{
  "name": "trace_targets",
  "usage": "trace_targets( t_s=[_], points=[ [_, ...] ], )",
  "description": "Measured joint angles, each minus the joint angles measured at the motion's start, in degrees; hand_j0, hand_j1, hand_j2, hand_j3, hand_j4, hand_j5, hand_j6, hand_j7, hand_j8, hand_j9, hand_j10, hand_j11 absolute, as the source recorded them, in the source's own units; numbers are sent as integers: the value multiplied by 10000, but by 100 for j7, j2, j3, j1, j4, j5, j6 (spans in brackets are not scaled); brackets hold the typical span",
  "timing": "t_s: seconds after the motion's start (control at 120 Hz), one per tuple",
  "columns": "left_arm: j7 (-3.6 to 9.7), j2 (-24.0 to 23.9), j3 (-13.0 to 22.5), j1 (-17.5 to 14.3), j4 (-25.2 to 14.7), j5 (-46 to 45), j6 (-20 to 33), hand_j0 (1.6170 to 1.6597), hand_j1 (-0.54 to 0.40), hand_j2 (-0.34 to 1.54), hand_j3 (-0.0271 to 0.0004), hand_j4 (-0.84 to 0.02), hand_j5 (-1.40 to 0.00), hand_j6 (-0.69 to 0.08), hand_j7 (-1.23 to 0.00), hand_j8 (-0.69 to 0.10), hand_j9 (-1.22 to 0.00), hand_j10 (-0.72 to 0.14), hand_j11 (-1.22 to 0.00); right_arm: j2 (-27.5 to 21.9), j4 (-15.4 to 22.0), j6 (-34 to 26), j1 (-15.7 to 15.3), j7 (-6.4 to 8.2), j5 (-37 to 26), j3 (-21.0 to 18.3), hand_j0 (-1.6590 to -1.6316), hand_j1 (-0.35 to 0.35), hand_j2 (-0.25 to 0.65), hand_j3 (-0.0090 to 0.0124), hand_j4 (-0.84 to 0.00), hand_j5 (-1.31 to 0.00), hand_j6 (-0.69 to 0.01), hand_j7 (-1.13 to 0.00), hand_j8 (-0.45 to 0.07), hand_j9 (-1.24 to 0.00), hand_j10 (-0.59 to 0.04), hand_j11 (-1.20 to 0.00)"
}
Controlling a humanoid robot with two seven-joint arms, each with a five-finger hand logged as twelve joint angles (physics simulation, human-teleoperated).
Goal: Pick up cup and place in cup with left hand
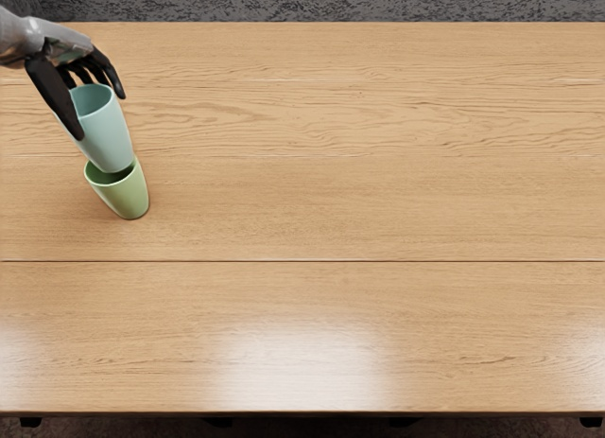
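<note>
Green cup (129, 196) | left robot hand (99, 114) clamped on blue cup (108, 143) | base at green's mouth

A pale wooden table (425, 211) fills most of the frame, its grain running from left to right. Thin seams cross it the same way; the darkest (331, 261) lies below the middle. Across the top runs a mottled dark grey surface (331, 1), whether wall or floor I cannot tell. Beneath the table's near edge shows a dim brownish strip (312, 430), with small black parts (31, 422) at the lower left and lower right. Soft white glare (302, 367) sits at lower centre, fainter towards both lower sides.
</note>
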Motion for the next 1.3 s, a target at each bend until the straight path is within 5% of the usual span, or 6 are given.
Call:
trace_targets(
  t_s=[0.708,1.008,1.3],
  points=[
    [-7,-211,130,151,142,-8,6,16573,-1247,2018,0,-4330,-5906,-3714,-5809,-3316,-5803,-4558,-5822,0,0,0,0,0,0,0,-16581,-3491,1,0,-6,-1,-10,0,-8,-1,-5,-1],
    [-13,-238,107,221,364,-85,320,16579,1711,586,0,-1598,-2117,-1462,-2094,-1369,-2091,-1647,-2095,0,0,2,0,0,0,0,-16581,-3491,1,0,-7,-1,-10,0,-8,-1,-5,-1],
    [-32,-374,-161,161,413,-955,319,16580,2868,176,0,-580,-730,-554,-723,-528,-721,-585,-721,0,0,-1,0,0,0,0,-16581,-3491,2,0,-7,-1,-10,0,-8,-1,-5,-1]
  ],
)
